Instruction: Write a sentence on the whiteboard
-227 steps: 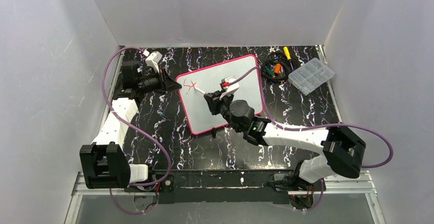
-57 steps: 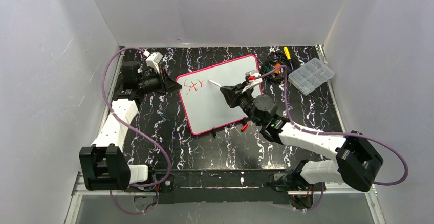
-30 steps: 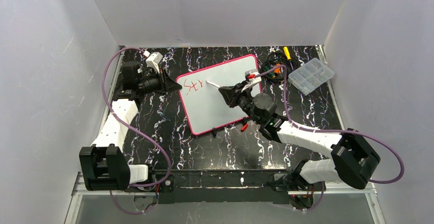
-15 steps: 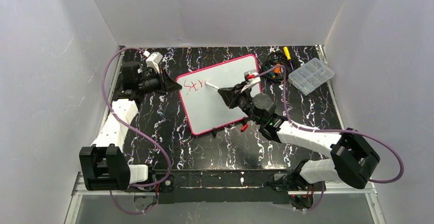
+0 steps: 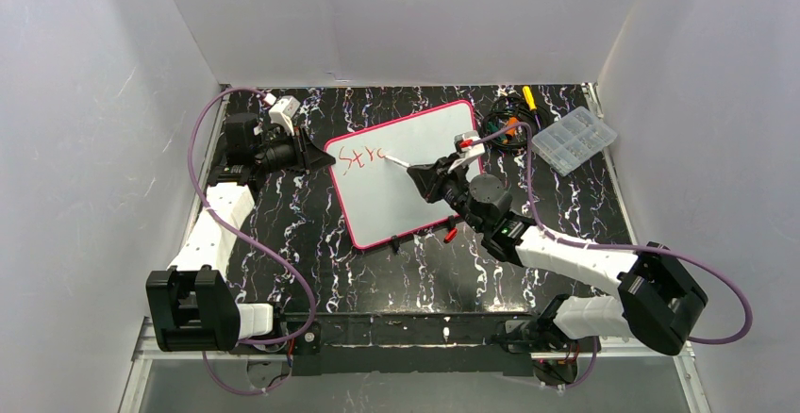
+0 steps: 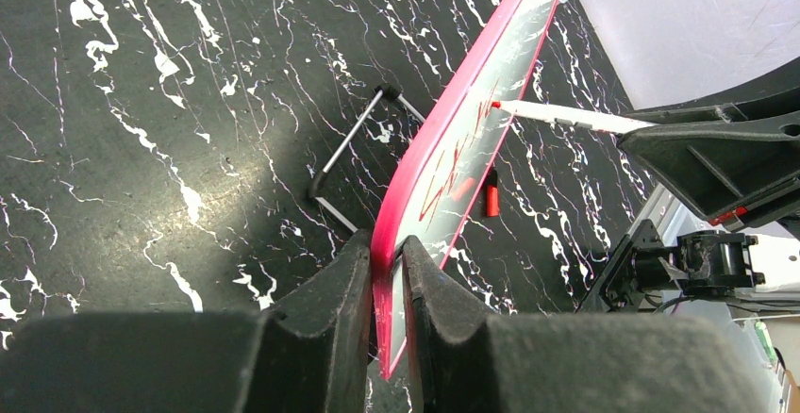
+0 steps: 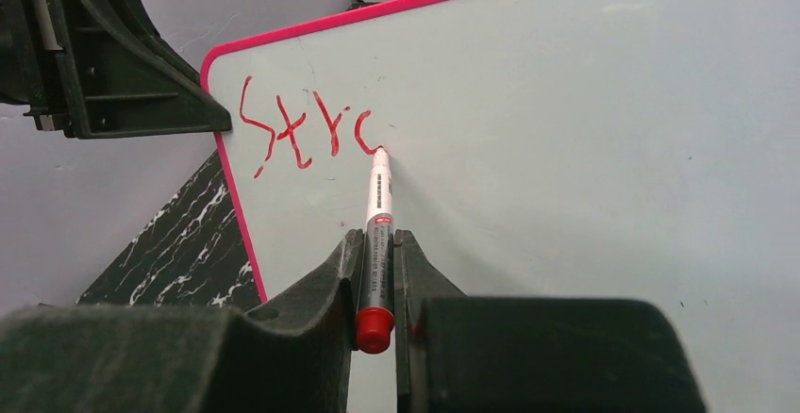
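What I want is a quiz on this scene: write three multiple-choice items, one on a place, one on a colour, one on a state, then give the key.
1. Where does the clear compartment box lie in the top view?
A. between the two arm bases
B. at the far right, beside the cables
C. by the left arm's base

2. What colour are the letters on the whiteboard?
A. blue
B. red
C. black

3. What are the left fingers doing?
A. hanging open in the air
B. pulling at the cables
C. clamping the whiteboard's edge

Key:
1 B, the box sits just right of the cable tangle near the right wall.
2 B, the right wrist view shows red strokes.
3 C, the left wrist view shows the pink rim pinched between them.
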You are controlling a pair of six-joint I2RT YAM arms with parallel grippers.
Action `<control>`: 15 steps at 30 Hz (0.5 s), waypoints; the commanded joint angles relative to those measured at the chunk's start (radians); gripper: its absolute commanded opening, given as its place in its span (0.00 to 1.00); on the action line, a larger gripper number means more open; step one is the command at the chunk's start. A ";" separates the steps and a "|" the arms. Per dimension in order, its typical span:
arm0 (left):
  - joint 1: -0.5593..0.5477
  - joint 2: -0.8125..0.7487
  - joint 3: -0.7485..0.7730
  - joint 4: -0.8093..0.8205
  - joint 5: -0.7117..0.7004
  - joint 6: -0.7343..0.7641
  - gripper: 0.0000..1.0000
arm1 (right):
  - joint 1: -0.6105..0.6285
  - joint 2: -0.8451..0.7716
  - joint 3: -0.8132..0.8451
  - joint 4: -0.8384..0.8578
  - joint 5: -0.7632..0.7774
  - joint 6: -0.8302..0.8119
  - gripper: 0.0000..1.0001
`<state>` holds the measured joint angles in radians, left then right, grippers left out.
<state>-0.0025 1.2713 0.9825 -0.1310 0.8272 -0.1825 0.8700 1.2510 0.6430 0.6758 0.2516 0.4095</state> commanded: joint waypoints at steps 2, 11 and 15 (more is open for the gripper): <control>-0.011 -0.030 -0.013 -0.032 0.026 0.015 0.00 | -0.006 -0.003 0.027 0.028 0.055 -0.037 0.01; -0.011 -0.029 -0.012 -0.032 0.026 0.015 0.00 | -0.006 0.053 0.078 0.074 0.026 -0.044 0.01; -0.011 -0.026 -0.010 -0.032 0.027 0.015 0.00 | -0.006 0.060 0.077 0.076 0.008 -0.041 0.01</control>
<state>-0.0025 1.2713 0.9825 -0.1310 0.8227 -0.1822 0.8700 1.2957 0.6849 0.7166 0.2546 0.3889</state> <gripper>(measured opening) 0.141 0.211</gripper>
